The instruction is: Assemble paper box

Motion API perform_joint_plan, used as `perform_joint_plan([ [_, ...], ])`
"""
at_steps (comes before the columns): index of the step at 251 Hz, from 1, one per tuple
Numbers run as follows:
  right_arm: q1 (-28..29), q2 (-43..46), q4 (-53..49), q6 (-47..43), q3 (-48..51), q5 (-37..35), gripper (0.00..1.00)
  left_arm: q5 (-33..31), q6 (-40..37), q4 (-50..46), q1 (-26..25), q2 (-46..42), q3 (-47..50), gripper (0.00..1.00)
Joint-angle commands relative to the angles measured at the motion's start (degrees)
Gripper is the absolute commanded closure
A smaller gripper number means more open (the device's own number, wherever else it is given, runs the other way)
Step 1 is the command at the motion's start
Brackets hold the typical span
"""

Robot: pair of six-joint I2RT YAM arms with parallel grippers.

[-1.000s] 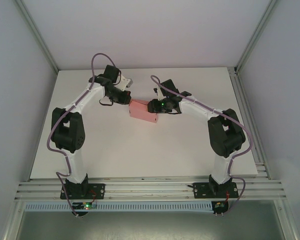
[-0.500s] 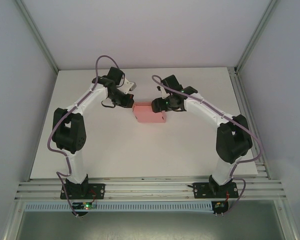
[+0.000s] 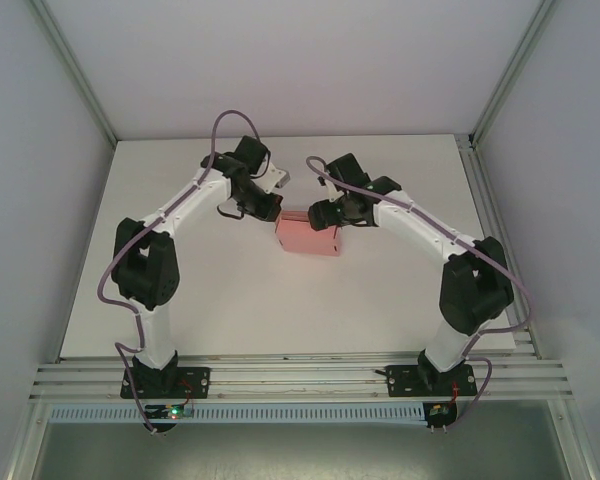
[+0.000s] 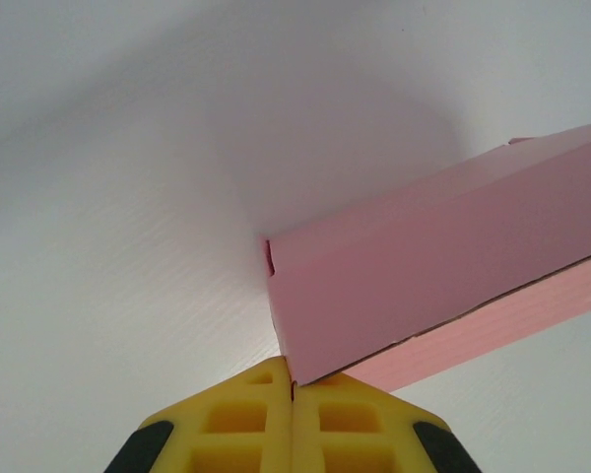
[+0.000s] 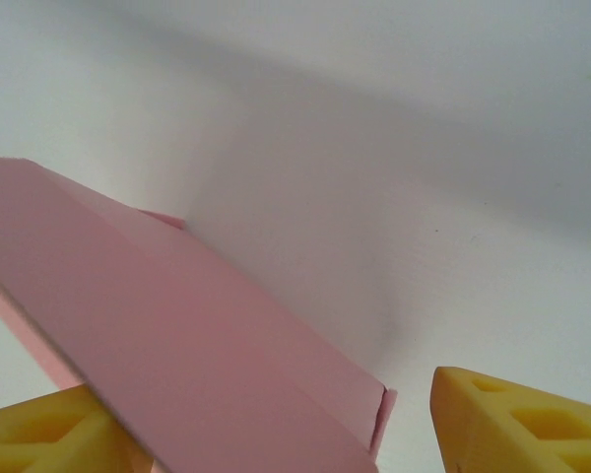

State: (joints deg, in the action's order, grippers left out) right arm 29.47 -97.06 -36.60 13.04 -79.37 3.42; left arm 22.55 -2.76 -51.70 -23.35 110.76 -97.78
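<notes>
Box and both arms have shifted since the earlier top views; the paper box (image 3: pixel 308 234) sat skewed and further left, now it lies squarer and a bit nearer the right arm; the left arm has stretched across after it, and the right forearm has swung round behind it.

L side: the left gripper (image 4: pixel 292 424) has its fingers pressed together, tips touching the box's far left corner; can't tell whether any card edge is nipped.
R side: the right gripper (image 5: pixel 271 414) is spread, box between the fingers, the right-hand finger (image 5: pixel 517 419) clear of the card; nothing pinched.

Risks, as I judge them: w/ the right side let go, only the table and the left tips steady the box; a push at that corner could spin or skid it on the smooth top; a hard push could dent the thin card or pop the end tab, which doesn't look flush.

Surface: white matte table (image 3: pixel 230 300), faint grain, soft shadows. Room: pale panel walls, aluminium posts at the corners, rails along the near edge.
</notes>
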Motion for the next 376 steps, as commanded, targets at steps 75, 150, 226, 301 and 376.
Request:
perform_joint_plan([
  [75, -0.5, 9.5, 2.8, 0.0, 8.4, -6.0, 0.36, -9.3, 0.0, -3.9, -5.2, 2.7, -1.6, 1.00],
  [150, 0.7, 13.6, 0.3, 0.4, 13.3, -7.3, 0.48, -11.9, -0.4, -5.0, -7.5, 2.3, -2.4, 1.00],
  [226, 4.2, 18.5, -1.7, 4.5, 17.6, -4.7, 0.51, -14.3, 0.0, -5.7, -8.5, 2.7, -2.9, 1.00],
  [301, 5.6, 21.8, -1.6, 6.8, 20.0, -8.0, 0.53, -15.7, 0.2, -6.0, -9.1, 2.6, -2.7, 1.00],
  [376, 5.7, 17.5, 0.6, 8.8, 19.6, -9.4, 0.68, -16.6, 0.7, -6.0, -9.8, 2.1, -2.4, 1.00],
])
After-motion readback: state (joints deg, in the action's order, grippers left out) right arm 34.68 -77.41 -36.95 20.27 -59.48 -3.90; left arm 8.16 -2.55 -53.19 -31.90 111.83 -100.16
